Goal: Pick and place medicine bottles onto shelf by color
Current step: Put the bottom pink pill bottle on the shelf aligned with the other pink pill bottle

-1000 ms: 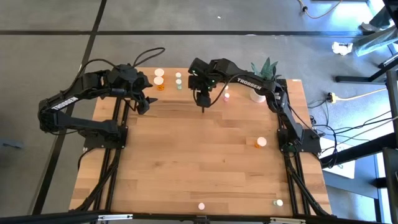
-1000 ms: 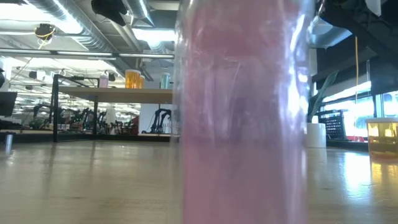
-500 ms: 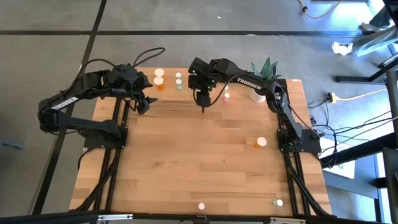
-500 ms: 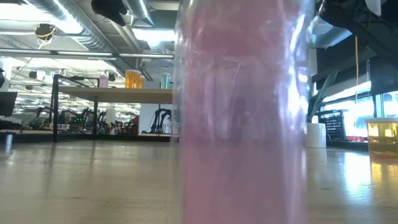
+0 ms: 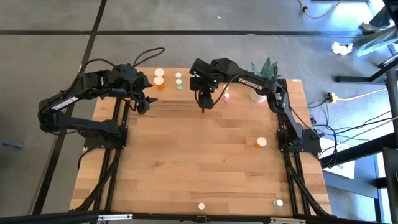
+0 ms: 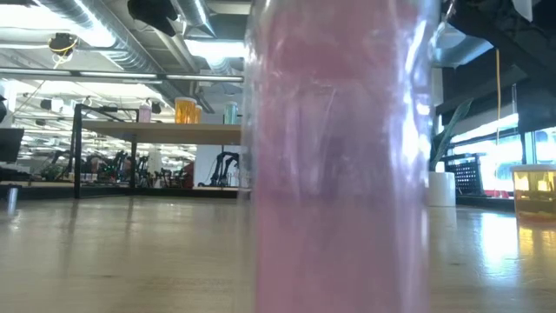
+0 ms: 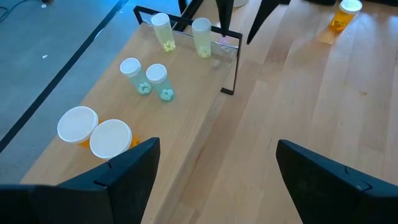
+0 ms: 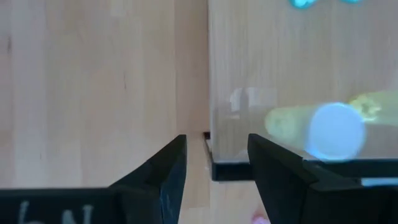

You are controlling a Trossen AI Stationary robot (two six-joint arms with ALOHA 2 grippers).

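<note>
Tabletop (image 5: 205,162) was light wood, both arms reached in at its far edge. Shelf (image 7: 205,118) sat along that far edge, black posts at its corners.

Left arm waited at the far left; left gripper (image 5: 144,102) hovered beside the shelf's left end, jaws wide, nothing between them. In its wrist view, the fingers (image 7: 124,171) framed the shelf top from above.

Right gripper (image 5: 204,104) pointed down at the shelf's front right corner, jaws partly apart and empty. In its wrist view, a black post foot showed in the gap between the fingers (image 8: 158,171).

White plant pot (image 5: 257,94) stood at the far right, by the right arm.

Bottles on the shelf, left to right: two orange (image 7: 93,130), two green (image 7: 149,79), two yellowish (image 7: 163,31).

Loose on the table: one orange bottle (image 5: 260,142) at mid-right, one pink bottle (image 5: 201,205) at the near edge, touching nothing, and a small bottle (image 5: 278,203) at the near right corner, colour unclear.

Low view was mostly blocked by the pink bottle (image 6: 339,174) right at the lens.
</note>
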